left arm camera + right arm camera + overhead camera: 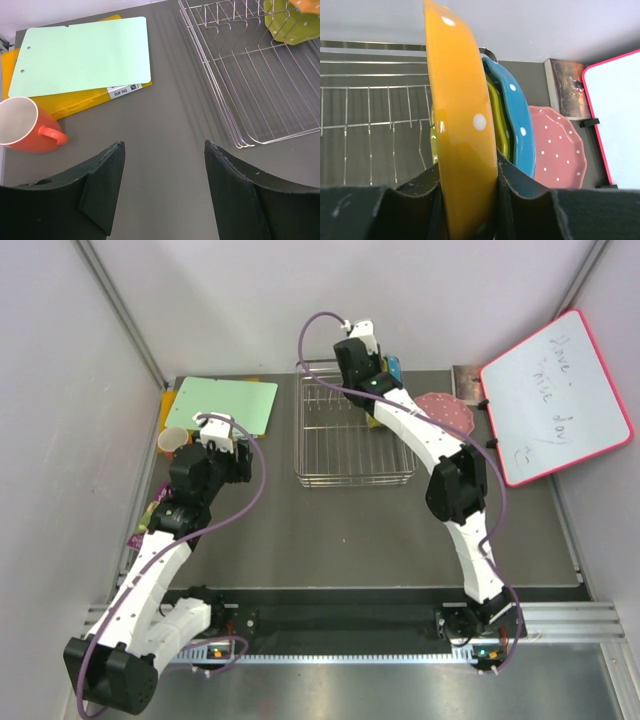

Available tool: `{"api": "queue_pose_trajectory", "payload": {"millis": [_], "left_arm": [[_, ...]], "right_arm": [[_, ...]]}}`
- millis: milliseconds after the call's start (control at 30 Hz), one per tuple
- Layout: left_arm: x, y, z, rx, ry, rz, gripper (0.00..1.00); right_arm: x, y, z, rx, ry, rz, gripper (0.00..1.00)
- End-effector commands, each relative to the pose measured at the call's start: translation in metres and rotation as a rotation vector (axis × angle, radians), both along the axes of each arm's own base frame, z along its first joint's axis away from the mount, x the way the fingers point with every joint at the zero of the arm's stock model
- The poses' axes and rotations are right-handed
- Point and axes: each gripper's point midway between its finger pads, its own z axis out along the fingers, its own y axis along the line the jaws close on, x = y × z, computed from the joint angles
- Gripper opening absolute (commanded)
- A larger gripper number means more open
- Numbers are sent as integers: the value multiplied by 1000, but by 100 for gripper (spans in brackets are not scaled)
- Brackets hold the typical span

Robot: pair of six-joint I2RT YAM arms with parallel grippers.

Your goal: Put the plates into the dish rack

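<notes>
One orange plate (462,140): upright on edge, long axis vertical, at far right end of dish rack (340,440).
Plates beside it: yellow-green plate (498,117) and blue plate (517,120), standing parallel.
On worktop (170,115): pink plate (555,150), flat, right of rack.
Grip, right claw (470,175): pinching orange plate's rim.
Grip, left claw (165,150): spread, empty.

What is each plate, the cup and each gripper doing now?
orange plate: on edge, in right gripper
right gripper: shut on orange plate
yellow-green plate: upright in dish rack
blue plate: upright behind it
pink plate: flat on table
orange cup: upright, empty
left gripper: open, empty
</notes>
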Motion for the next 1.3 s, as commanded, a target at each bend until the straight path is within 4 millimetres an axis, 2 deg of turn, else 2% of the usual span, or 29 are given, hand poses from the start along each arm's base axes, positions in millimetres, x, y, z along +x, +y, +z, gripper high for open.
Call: {"api": "queue_pose_trajectory", "payload": {"millis": [0, 367, 533, 700, 800, 833, 867, 900, 933, 1000, 1033, 1067, 1133, 1167, 1200, 1233, 1267], "left_arm": [[5, -1, 12, -23, -50, -1, 70], [6, 0, 4, -9, -35, 2, 70], [6, 1, 5, -3, -33, 4, 70], [7, 2, 3, 10, -24, 9, 70], [8, 2, 4, 9, -27, 6, 70], [8, 1, 3, 6, -24, 4, 70], [9, 0, 4, 2, -26, 3, 70], [9, 0, 5, 1, -29, 2, 70], [9, -1, 4, -1, -27, -1, 70], [10, -1, 5, -4, -29, -3, 70], [10, -2, 5, -8, -30, -4, 70], [10, -2, 5, -8, -32, -4, 70], [9, -2, 8, -12, -37, -3, 70], [9, -2, 8, -14, -40, -3, 70], [9, -2, 8, -16, -39, -2, 70], [8, -7, 8, -24, -37, -30, 70], [7, -8, 8, -28, -40, -37, 70]], "right_arm": [[10, -10, 37, 60, -128, -53, 0], [16, 5, 7, 65, -63, 2, 0], [17, 4, -14, 55, -26, -3, 0], [21, 3, -25, 58, -10, -7, 0], [23, -3, -25, 55, -12, -16, 17], [23, -4, -23, 54, -12, -16, 27], [23, -5, -22, 55, -11, -16, 32], [23, -6, -15, 55, -22, -11, 37], [22, -4, -11, 58, -29, -3, 47], [21, -3, 14, 73, -71, 15, 54], [19, -1, 22, 73, -84, 27, 54], [16, -4, 48, 83, -136, 23, 54], [8, 3, 79, 123, -191, 40, 54], [-2, 12, 109, 168, -236, 82, 54], [-7, 15, 124, 189, -264, 97, 54], [-16, 17, 149, 213, -314, 112, 54], [-24, 26, 160, 231, -334, 136, 54]]}}
